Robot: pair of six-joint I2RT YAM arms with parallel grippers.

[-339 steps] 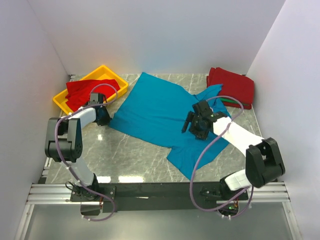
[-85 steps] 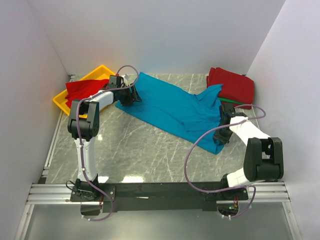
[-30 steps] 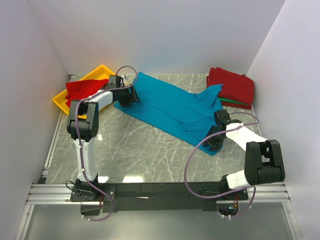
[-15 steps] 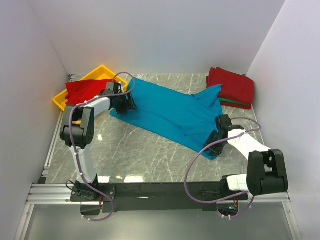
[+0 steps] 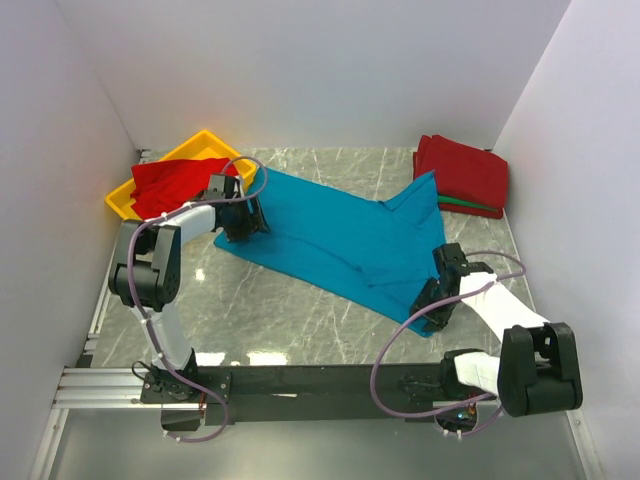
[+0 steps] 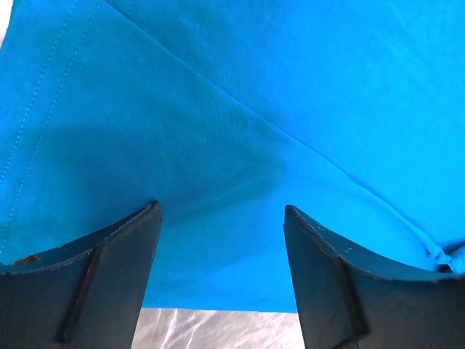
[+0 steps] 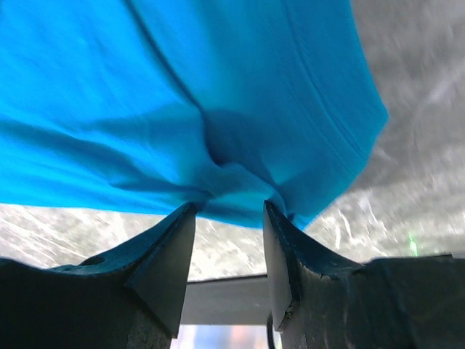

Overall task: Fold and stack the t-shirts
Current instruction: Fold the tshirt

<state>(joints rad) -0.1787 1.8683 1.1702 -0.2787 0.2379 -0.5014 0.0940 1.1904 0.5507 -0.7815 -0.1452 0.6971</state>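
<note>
"Top external view first: where is the teal shirt (image 5: 340, 235)?"

"Slantwise across the table (image 5: 300, 320), doubled into a long band. One end is by the tray (image 5: 205, 140) at far left, the other near the right arm. A sleeve juts toward the folded red shirts (image 5: 465, 168) in the far right corner, which sit on a green shirt (image 5: 462, 205). Another red shirt (image 5: 175, 182) lies crumpled in the tray."

"And the grippers?"

"The left gripper (image 6: 220, 211) is spread wide over the band's left end, with the cloth flat between its fingers and nothing pinched. The right gripper (image 7: 229, 207) is part open over the cloth at the lower right corner, and the cloth puckers near its tips."

"So how should this step go?"

"My guess is the band wants squaring before the next fold. The left one should close on both layers at the corner, not just the top one. Then both ends should lift and travel together at equal pull, so the cloth doesn't skew or wrinkle. That stray sleeve ought to be tucked in, or the packet will come out lumpy."

"Anything around to mind?"

"The tabletop is grey, marbled and smooth, so cloth should slide easily. White walls (image 5: 320, 70) box in three sides, and the stack sits close to the right one."
</note>
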